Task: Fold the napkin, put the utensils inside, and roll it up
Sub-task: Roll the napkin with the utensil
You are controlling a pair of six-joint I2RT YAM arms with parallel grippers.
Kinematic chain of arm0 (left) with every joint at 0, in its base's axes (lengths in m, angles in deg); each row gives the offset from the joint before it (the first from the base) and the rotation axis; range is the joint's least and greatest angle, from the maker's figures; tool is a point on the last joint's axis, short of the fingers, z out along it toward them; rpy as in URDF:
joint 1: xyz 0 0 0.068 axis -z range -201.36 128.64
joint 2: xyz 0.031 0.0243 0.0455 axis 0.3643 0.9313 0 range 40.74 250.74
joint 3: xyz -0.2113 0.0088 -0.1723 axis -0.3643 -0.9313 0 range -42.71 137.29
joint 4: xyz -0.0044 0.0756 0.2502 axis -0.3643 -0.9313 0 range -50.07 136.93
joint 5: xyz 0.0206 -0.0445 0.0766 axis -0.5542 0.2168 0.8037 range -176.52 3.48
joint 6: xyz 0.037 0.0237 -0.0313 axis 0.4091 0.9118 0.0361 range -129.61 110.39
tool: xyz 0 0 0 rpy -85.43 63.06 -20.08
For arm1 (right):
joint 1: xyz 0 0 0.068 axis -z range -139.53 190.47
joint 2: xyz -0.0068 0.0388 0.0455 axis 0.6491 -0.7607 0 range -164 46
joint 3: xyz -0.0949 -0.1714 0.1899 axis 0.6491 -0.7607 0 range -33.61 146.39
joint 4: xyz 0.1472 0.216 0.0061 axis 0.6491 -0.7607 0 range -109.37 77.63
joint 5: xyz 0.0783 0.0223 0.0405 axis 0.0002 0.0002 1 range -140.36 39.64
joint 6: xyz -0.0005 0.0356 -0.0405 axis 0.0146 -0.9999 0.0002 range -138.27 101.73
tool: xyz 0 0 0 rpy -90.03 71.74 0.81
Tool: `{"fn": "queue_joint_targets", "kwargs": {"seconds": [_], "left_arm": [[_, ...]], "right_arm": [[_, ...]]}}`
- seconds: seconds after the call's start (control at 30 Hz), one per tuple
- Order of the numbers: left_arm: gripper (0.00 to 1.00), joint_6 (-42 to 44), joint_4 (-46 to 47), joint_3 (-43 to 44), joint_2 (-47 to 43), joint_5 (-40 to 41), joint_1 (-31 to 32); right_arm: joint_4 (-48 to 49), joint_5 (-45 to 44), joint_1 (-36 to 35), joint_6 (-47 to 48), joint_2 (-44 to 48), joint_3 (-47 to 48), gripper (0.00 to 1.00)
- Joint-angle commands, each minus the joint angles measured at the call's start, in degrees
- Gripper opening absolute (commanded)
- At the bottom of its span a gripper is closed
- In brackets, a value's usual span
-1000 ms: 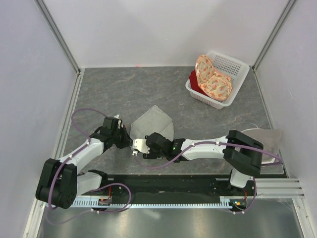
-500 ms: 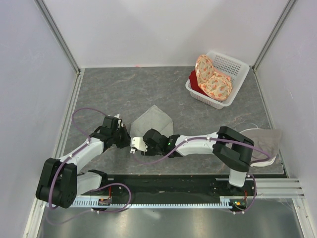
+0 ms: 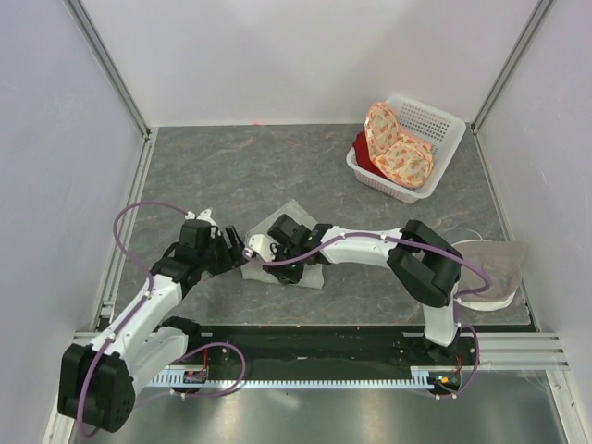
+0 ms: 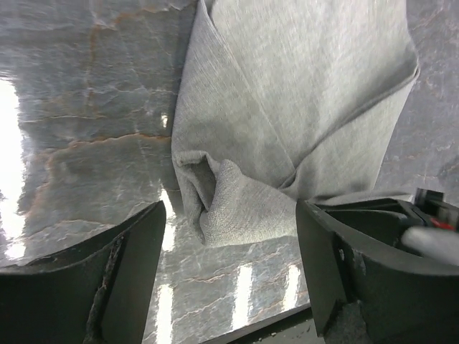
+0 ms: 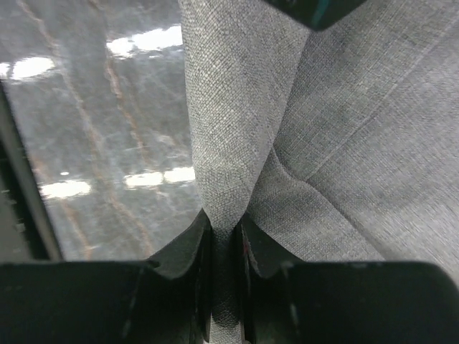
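Grey veined tabletop (image 3: 240, 166) bears the napkin (image 4: 301, 107); white walls (image 3: 305, 55) around.

- The napkin (image 3: 274, 225) is seen as a plain sage-grey cloth of fine weave, without pattern.
- It is laid on the bench (image 3: 231, 166), near the middle and toward the near edge.
- It is folded over itself in several layers, and one corner is curled into a loose tuck.
- A raised ridge of the cloth is pinched in the right claw (image 5: 224, 236).
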Motion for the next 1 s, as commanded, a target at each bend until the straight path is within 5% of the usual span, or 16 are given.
{"fn": "queue_joint_targets", "kwargs": {"seconds": [0.0,0.33,0.87,0.97], "left_arm": [[0.8,-1.67,-2.1,-1.07,-3.33,1.86,0.2],[0.77,-2.46,0.54,-4.59,-5.27,-1.49,0.2],[0.69,-1.85,11.17,-7.67,1.76,-0.79,0.2],[0.6,-1.93,12.58,-8.19,3.52,-1.23,0.2]], "right_arm": [[-10.64,11.33,1.19,-5.45,-4.04,2.95,0.21],[-15.91,32.59,8.04,-9.59,-10.72,9.54,0.22],[-17.85,42.1,11.65,-8.18,-19.07,12.54,0.21],[-17.76,42.1,11.92,-8.27,-19.16,12.54,0.22]]}}
